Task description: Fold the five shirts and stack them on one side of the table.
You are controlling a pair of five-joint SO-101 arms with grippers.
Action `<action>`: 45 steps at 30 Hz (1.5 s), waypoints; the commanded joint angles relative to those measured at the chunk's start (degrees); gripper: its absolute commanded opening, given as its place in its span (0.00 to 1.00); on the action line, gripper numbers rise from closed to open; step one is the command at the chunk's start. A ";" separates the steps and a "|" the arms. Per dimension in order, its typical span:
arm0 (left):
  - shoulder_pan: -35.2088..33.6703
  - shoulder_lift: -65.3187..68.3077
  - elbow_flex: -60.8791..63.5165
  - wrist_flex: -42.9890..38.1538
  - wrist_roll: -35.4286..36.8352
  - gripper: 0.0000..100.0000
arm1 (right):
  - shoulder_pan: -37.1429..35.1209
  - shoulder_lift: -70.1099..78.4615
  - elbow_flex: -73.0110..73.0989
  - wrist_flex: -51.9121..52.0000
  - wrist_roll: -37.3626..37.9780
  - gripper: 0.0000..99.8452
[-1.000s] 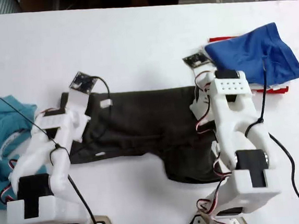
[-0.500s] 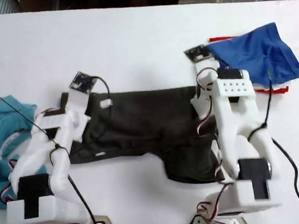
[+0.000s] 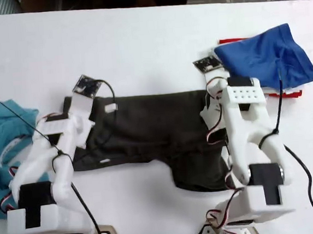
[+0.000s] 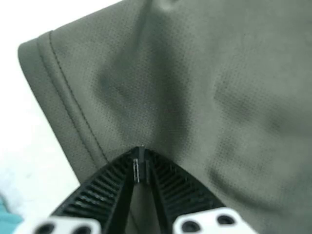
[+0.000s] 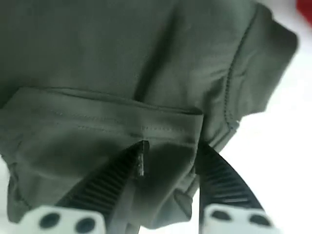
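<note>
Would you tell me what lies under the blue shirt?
A red-and-white edge peeks out beneath the blue shirt; the rest is covered, so what it is is unclear.

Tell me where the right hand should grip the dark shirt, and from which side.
Grip the stitched hem fold at the right end of the dark shirt. The fold lies doubled and slightly raised, and the open right hand straddles it from above, so closing straight down there probably catches both layers.

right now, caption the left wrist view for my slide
Left fingers pinched shut on the dark shirt near its stitched hem, white table alongside.
</note>
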 commanded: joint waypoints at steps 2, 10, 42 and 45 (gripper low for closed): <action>0.70 -1.49 0.04 -1.14 0.62 0.03 | 0.40 2.59 -0.26 -2.51 0.44 0.15; 0.70 -1.49 0.04 -1.14 0.62 0.03 | 0.48 1.80 -0.26 -3.82 0.44 0.01; 0.70 -1.49 0.04 -1.14 0.62 0.03 | 2.59 -46.90 32.62 8.84 12.66 0.02; 0.70 -1.49 0.04 -1.14 0.62 0.03 | 2.59 -49.45 34.73 10.42 16.62 0.06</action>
